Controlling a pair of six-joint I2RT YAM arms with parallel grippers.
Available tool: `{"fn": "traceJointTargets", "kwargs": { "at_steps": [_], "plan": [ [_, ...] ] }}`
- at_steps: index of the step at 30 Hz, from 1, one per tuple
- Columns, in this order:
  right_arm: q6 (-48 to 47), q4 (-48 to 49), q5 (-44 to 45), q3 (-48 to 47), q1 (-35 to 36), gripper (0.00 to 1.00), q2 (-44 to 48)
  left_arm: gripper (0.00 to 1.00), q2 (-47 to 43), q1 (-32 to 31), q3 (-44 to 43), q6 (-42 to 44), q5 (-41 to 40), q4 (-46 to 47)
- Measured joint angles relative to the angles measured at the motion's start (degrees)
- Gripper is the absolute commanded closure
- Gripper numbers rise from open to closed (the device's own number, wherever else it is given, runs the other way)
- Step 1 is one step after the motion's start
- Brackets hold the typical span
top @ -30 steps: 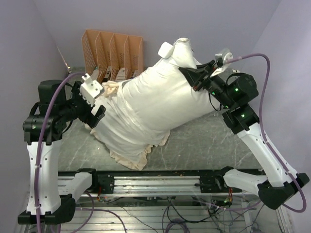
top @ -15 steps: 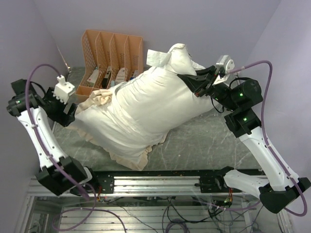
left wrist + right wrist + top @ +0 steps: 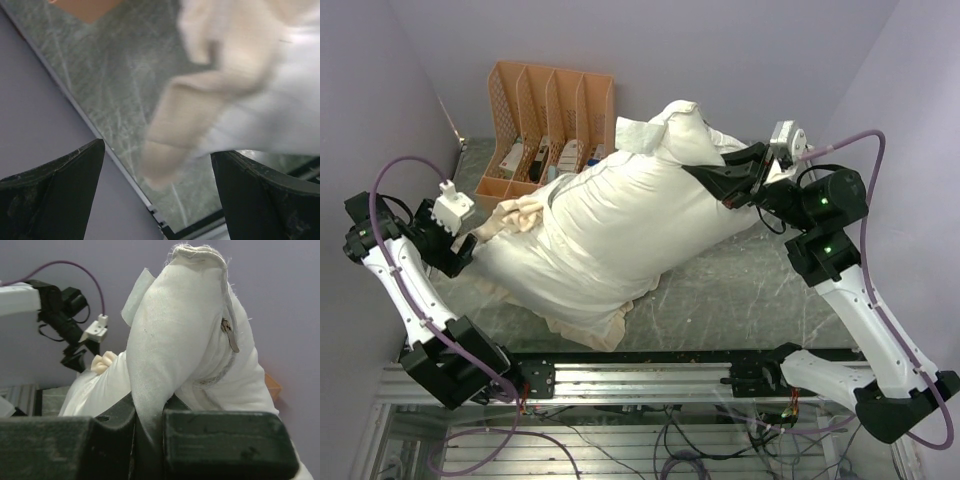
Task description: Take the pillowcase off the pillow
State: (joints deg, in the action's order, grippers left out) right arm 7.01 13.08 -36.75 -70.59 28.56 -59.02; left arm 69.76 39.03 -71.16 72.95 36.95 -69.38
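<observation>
The plump white pillow [image 3: 655, 195] lies tilted across the table, its top corner raised at the back. My right gripper [image 3: 722, 186] is shut on a fold of the pillow's white cloth near that corner; in the right wrist view the fold [image 3: 165, 340] rises from between the closed fingers [image 3: 220, 440], next to a zipper pull. The cream pillowcase [image 3: 545, 275] wraps the pillow's lower left part, with its frill at the front [image 3: 595, 328] and left. My left gripper [image 3: 458, 250] is open beside the left frill; in the left wrist view the blurred frill [image 3: 185, 120] hangs beyond the gripper's [image 3: 157, 150] wide-open jaws, untouched.
An orange slotted file organizer [image 3: 552, 100] stands at the back left, close behind the pillow. Purple walls close in on the left, back and right. The table's left edge [image 3: 90, 120] runs just under my left gripper. A metal rail [image 3: 640, 372] runs along the front.
My left arm has swung out to the left and dropped lower, and the pillowcase's left edge has spread leftward. The right gripper, still holding the pillow corner, has shifted slightly.
</observation>
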Motion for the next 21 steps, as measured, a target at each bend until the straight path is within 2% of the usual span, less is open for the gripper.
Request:
{"fn": "traceJointTargets", "kwargs": {
  "at_steps": [4,7,9,11,15,16,17,21],
  "plan": [
    [1.0,0.0,-3.1,0.0,0.0,1.0,1.0,0.02,1.1,2.3,3.4,0.9,0.7,6.1],
    [2.2,0.8,-5.5,0.0,0.0,1.0,1.3,0.04,1.1,2.9,5.9,7.2,0.9,3.1],
    [3.2,1.6,-6.8,0.0,0.0,1.0,1.3,0.1,1.3,2.9,7.1,11.4,1.1,-0.2],
    [4.2,2.4,-7.8,0.0,0.0,1.0,1.3,0.27,1.7,2.9,8.0,13.7,1.2,-2.2],
    [5.2,3.0,-7.8,0.0,0.0,1.0,1.3,0.8,2.6,2.9,8.6,14.7,1.1,-2.4],
    [5.2,2.8,-7.2,0.0,0.0,1.0,1.3,0.87,2.8,2.9,8.6,14.9,0.9,-2.4],
    [5.2,2.6,-6.3,0.0,0.0,1.0,1.3,0.92,3.1,2.9,8.5,15.0,0.8,-2.5],
    [5.1,1.1,0.2,0.0,0.0,1.0,1.3,0.93,4.5,2.9,8.2,14.7,0.2,-3.0]
  ]
}}
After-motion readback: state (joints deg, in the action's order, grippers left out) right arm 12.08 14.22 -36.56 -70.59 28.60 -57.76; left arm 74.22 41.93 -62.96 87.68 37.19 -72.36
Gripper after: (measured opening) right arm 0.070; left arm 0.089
